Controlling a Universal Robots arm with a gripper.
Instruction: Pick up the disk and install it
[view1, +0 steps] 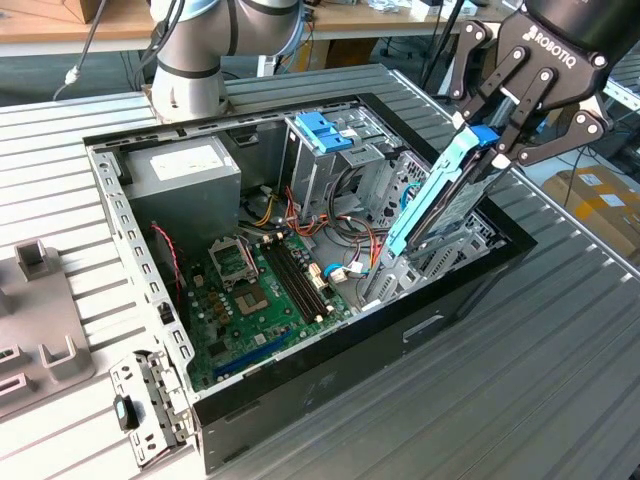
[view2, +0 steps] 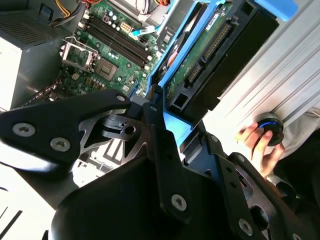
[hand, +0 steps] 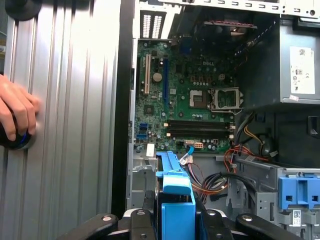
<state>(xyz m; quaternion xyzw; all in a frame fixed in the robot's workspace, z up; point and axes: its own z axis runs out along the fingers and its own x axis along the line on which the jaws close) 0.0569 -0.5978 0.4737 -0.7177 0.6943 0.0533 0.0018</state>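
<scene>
Hangs at the exterior view's upper right, wrist (view1: 575, 25) tipped down and toward that view's left. Pinches the blue top end of the disk (view1: 450, 203) between the fingers (view1: 507, 118) of the black gripper (view1: 487, 138), both closed tight against it. Rises from a grey arm base (view1: 188, 72) at the rear.

white lettering (view1: 549, 47) on the claw (view1: 489, 141)

Black end effector (view1: 488, 138) (silver screws (view2: 179, 202))
</scene>
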